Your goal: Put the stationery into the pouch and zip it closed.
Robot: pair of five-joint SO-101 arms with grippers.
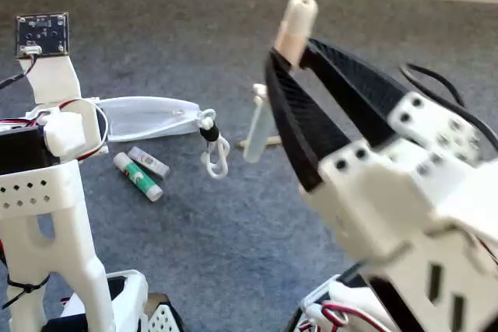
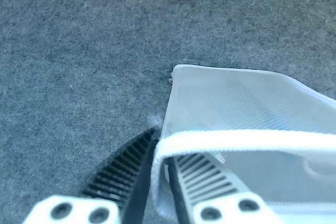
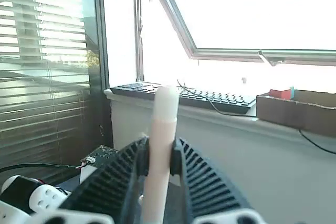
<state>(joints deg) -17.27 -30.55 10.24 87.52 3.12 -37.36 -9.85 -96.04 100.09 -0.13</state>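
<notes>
Right gripper (image 1: 292, 58) clamped on cream pen (image 1: 296, 22), pen upright, raised well above table (image 1: 233, 254). Left gripper (image 2: 160, 148) pinched on rim of pouch (image 2: 236, 100). Pouch lies toward table's left edge, long axis running across toward centre. Pouch sits left of and below held pen; pen likely needs tilting along pouch's length to enter. Glue stick (image 1: 138, 177) just beside pouch, not yet inside.

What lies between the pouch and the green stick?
In the high view, a small pale tube lies between the pouch and the green stick, close beside the stick.
</notes>
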